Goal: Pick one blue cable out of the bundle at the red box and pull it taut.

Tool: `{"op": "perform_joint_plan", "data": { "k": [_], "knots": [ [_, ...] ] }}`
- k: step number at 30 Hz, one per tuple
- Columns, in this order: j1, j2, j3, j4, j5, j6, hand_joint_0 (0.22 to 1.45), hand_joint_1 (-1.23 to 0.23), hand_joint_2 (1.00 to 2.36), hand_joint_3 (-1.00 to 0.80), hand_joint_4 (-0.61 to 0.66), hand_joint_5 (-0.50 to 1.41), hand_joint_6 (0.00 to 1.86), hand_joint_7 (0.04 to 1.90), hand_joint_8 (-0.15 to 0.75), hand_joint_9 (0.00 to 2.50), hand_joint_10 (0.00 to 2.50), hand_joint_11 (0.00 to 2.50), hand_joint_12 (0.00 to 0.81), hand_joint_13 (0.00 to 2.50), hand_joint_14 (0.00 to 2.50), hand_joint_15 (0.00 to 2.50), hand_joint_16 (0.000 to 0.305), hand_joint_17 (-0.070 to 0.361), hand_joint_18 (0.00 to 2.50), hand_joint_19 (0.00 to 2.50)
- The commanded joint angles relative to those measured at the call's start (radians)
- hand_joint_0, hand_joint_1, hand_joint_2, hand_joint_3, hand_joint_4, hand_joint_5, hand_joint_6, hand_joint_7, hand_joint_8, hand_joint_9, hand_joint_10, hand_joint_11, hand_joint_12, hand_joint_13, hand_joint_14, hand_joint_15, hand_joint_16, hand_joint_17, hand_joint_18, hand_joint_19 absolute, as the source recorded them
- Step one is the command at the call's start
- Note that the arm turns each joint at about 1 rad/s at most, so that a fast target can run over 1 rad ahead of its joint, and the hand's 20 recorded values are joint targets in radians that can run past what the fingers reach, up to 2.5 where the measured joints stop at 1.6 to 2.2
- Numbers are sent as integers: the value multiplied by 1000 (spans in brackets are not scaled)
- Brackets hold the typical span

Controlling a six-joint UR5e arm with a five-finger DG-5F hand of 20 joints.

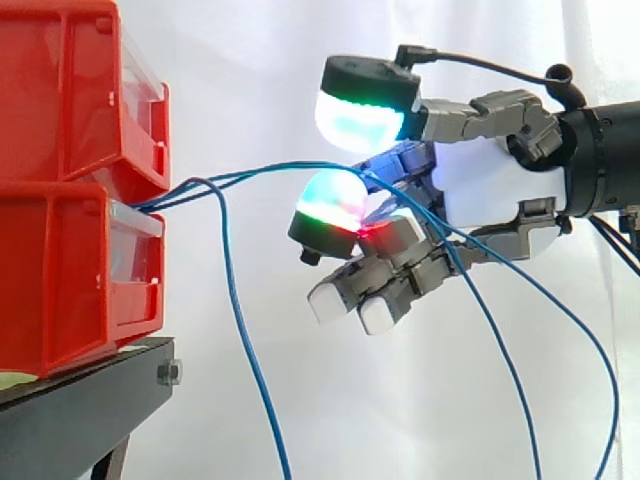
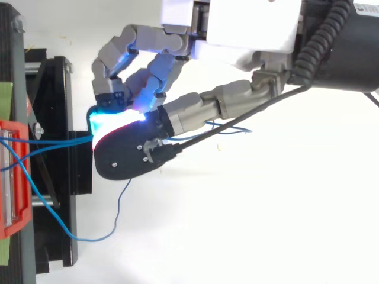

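Several thin blue cables come out between the two stacked red bins (image 1: 60,250) at the left. One blue cable (image 1: 260,172) runs nearly straight, slightly arched, from the bins to my hand (image 1: 490,190). The hand hangs right of the bins with its fingers curled and the cable draped over the lower glowing fingertip. From above, that cable (image 2: 59,141) enters the cyan and red glow under the hand (image 2: 201,109). Behind that fingertip, its free length trails down to the lower right. A second blue cable (image 1: 240,320) droops from the bins toward the floor.
The bins rest on a black stand (image 1: 80,400), seen from above at the left edge (image 2: 59,89). The slack cable loops past the stand's side (image 2: 89,238). A white curtain hangs behind the work.
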Motion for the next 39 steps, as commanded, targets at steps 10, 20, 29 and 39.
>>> {"op": "perform_joint_plan", "data": {
  "k": [10, 20, 29, 39],
  "knots": [
    [-1, 0, 0, 0, 0, -1, 620, -770, 1008, -50, 154, -134, 923, 1061, 440, 1192, 11, 1187, 416, 782, 13, 374, 61, 137, 827, 421],
    [-1, 0, 0, 0, 0, 0, 681, -919, 1014, -255, 136, -162, 927, 1056, 367, 1076, 17, 1208, 361, 696, 15, 393, 51, 116, 707, 419],
    [-1, 0, 0, 0, 0, 0, 507, -813, 1000, -500, 200, -158, 923, 1014, 393, 1099, 15, 1175, 382, 705, 14, 388, 55, 125, 725, 444],
    [-1, 0, 0, 0, 0, 0, 597, -577, 1009, -356, 185, -148, 904, 1063, 374, 1134, 16, 1173, 369, 708, 16, 391, 51, 115, 699, 488]
  ]
}}
